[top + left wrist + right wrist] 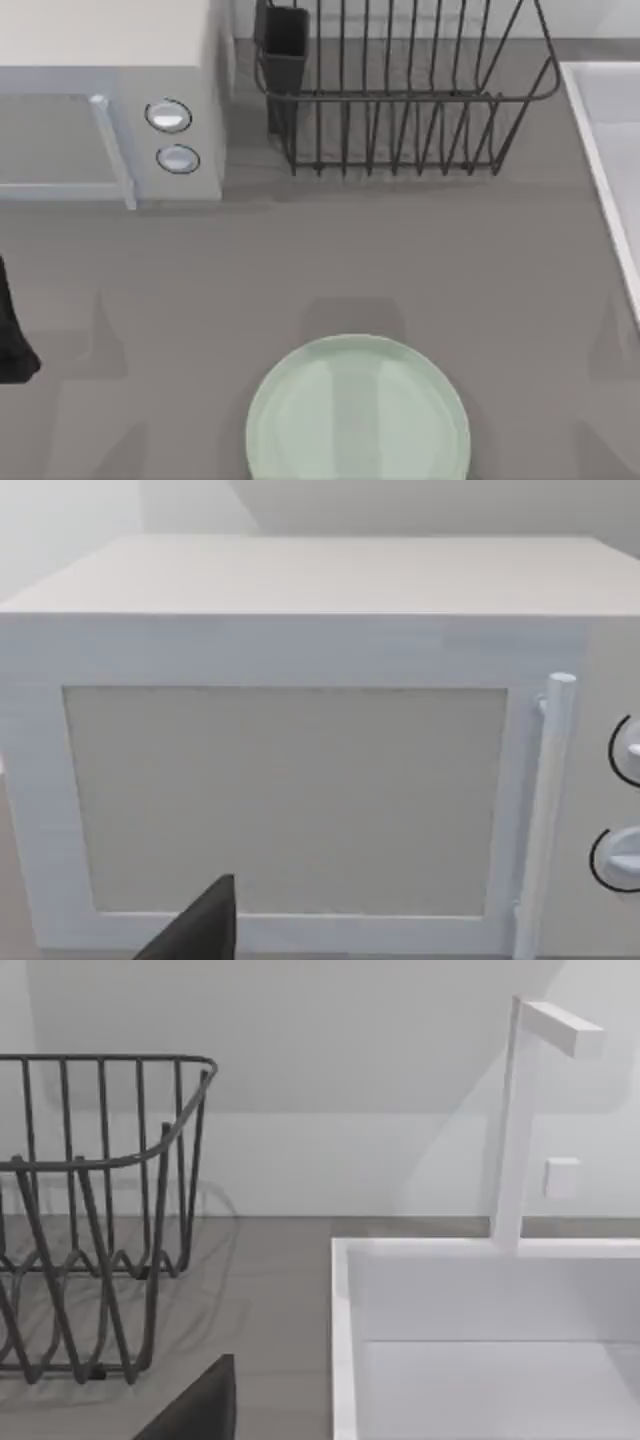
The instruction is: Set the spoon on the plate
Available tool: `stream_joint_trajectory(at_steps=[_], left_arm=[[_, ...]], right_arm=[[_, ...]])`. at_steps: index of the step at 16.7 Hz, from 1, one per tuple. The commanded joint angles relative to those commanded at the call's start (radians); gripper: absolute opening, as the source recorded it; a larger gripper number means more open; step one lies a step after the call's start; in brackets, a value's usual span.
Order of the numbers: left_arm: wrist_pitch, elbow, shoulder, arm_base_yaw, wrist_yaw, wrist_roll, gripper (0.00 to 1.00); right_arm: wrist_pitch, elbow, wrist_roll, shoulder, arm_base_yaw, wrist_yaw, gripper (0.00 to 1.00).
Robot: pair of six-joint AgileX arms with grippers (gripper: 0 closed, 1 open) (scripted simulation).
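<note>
The pale mint-green plate point(358, 415) lies flat on the grey counter at the front middle of the top view, with nothing on it. The spoon is out of view. My left arm sits at the far left edge of the table, and a dark part of my left gripper point(12, 345) pokes in there. In the left wrist view a dark piece of that gripper point(200, 928) faces the microwave door. A dark piece of my right gripper point(200, 1405) appears in the right wrist view, facing the sink and the dish rack.
A white microwave point(110, 110) with two round knobs stands at the back left. A black wire dish rack point(400, 90) with a dark cutlery holder point(284, 50) stands at the back middle. A white sink point(610, 160) with a faucet point(520, 1110) runs along the right side.
</note>
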State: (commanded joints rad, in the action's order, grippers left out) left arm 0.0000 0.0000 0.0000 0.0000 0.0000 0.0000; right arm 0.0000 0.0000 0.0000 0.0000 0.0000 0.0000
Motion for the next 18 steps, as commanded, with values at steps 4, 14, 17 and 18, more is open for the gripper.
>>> stream_joint_trajectory(at_steps=[4,14,17,18], left_arm=[[-0.033,0.025,0.035,0.014,0.001,0.024,1.0],[-0.605,0.512,0.802,0.225,0.009,0.391,1.0],[-0.783,0.67,1.094,0.3,0.009,0.507,1.0],[-0.834,0.717,1.171,0.323,0.009,0.541,1.0]], right_arm=[[0.0,0.0,0.0,0.0,0.0,0.0,1.0],[0.0,0.0,0.0,0.0,0.0,0.0,1.0],[0.0,0.0,0.0,0.0,0.0,0.0,1.0],[0.0,0.0,0.0,0.0,0.0,0.0,1.0]])
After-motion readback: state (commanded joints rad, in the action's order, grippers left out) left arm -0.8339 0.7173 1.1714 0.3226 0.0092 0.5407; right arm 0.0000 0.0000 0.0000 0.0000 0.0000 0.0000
